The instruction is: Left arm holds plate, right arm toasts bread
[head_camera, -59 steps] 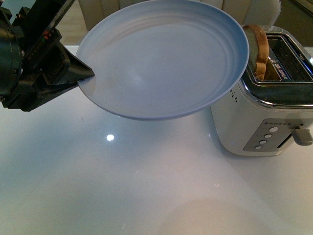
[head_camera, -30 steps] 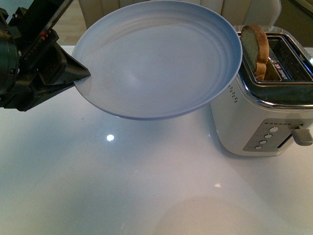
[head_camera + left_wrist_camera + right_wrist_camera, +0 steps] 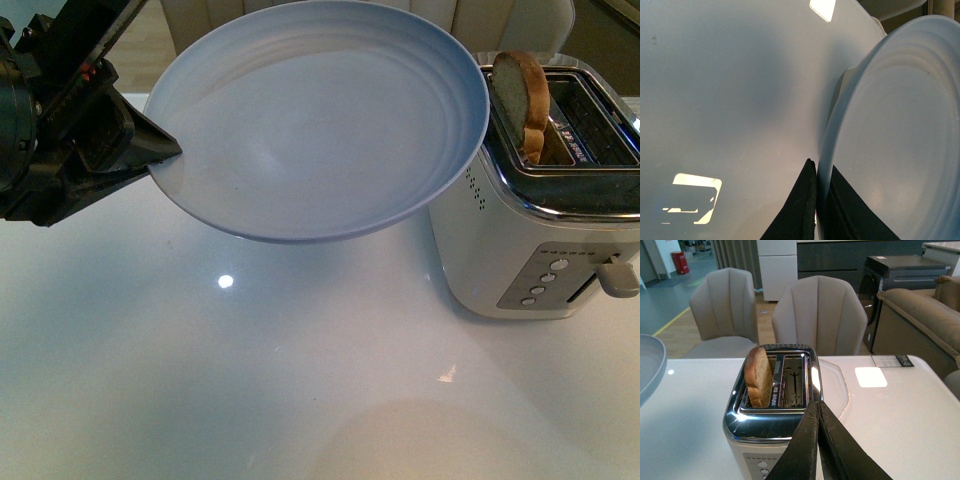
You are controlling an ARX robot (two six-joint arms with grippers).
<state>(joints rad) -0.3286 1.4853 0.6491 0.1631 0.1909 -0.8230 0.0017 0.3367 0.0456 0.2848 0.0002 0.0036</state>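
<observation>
At the left edge of the plate, the left claw [image 3: 150,152] was clamped on the rim of the pale blue plate [image 3: 320,120]. The left wrist view showed one black finger on either face of that rim. Over the past second this claw had carried the plate a little to the left, away from the toaster [image 3: 530,240]. The plate's right edge had overlapped the bread slice [image 3: 522,95] in the front view; it now sat just beside the slice, so the whole slice was exposed. I judged that this opened the way to the slot for the right arm while keeping the plate near enough to receive the slice. The plate was held clear of the table [image 3: 250,380], tilted with its hollow towards the front camera, and it held nothing. The right claw [image 3: 817,407] had its fingers pressed together on nothing and pointed towards the toaster without touching it. It did not appear in the front view. The toaster stood on the table with two slots. The bread slice stood upright in the slot on the plate's side, rising well above the chrome top, and the other slot was empty. Whether the side lever [image 3: 620,275] was pressed down, I could not tell.
</observation>
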